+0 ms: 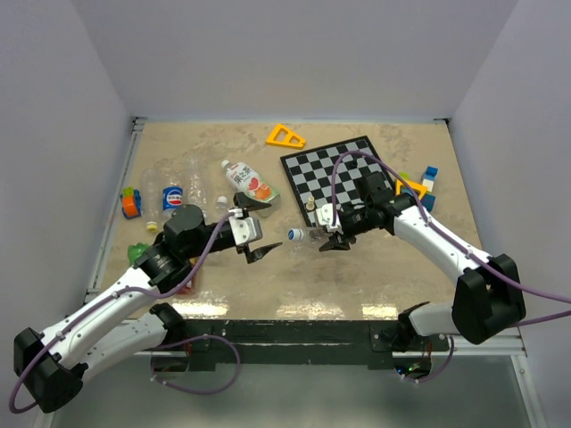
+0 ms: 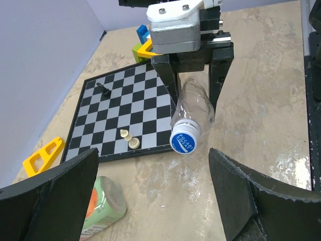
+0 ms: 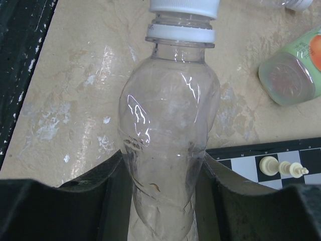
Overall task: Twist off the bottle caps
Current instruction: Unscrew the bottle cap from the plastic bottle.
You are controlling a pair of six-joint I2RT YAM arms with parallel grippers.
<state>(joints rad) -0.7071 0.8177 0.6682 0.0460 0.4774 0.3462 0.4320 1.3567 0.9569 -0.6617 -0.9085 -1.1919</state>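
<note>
My right gripper (image 1: 332, 235) is shut on the body of a clear unlabelled bottle (image 3: 168, 135). It holds the bottle lying sideways well above the table, neck pointing left. The white cap (image 3: 184, 6) with its blue printed top (image 2: 185, 141) is on the neck. The fingers (image 3: 100, 186) press both sides of the bottle. My left gripper (image 2: 153, 153) stands open a short way left of the cap (image 1: 295, 234), facing it, with nothing between its jaws. More bottles lie at the left: one with a white-green-orange label (image 1: 252, 183), a blue cola one (image 1: 172, 198) and clear ones (image 1: 196, 183).
A chessboard (image 1: 343, 174) lies behind the held bottle, with pale pieces (image 2: 129, 139) near its edge and a black piece (image 2: 103, 89). A yellow triangle (image 1: 285, 136) lies at the back, coloured blocks (image 1: 419, 187) at the right, a toy (image 1: 131, 202) and a green bottle (image 1: 138, 252) at the left.
</note>
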